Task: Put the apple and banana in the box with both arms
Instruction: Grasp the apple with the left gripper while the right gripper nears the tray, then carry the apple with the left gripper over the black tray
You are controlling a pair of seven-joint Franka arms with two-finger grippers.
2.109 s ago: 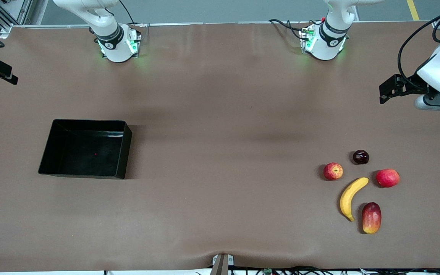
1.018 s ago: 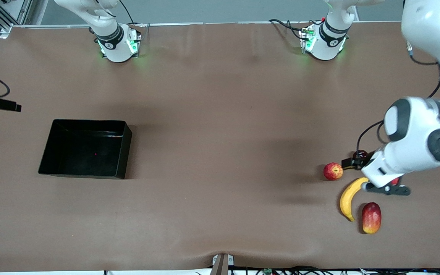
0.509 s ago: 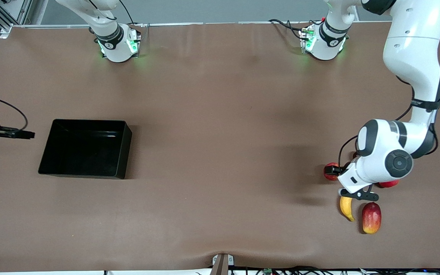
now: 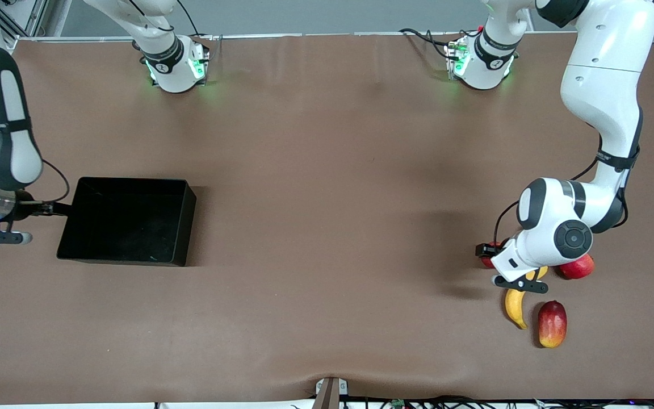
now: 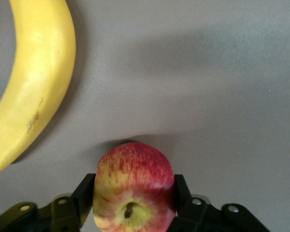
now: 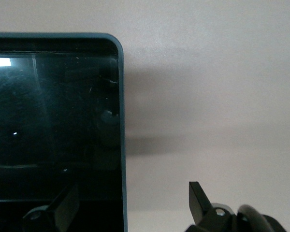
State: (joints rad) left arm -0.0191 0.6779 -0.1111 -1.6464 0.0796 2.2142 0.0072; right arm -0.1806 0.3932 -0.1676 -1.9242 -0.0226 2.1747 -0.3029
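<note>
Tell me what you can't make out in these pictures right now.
- Front view: the left arm hides nearly all of the apple, the dark fruit, and part of the banana.
- Left wrist view: whether the left gripper fingers press the apple or only flank it.
- Right wrist view: the box is cut off by the frame edges.

No legible text, label, brand, number or sign on anything.

Left arm was bent down toward its end of the table, left gripper (image 5: 134, 205) low with a finger on each side of the apple (image 5: 134, 188); right arm reached to the opposite end, right gripper (image 6: 130, 205) spread wide over the box (image 6: 120, 111) wall.
</note>
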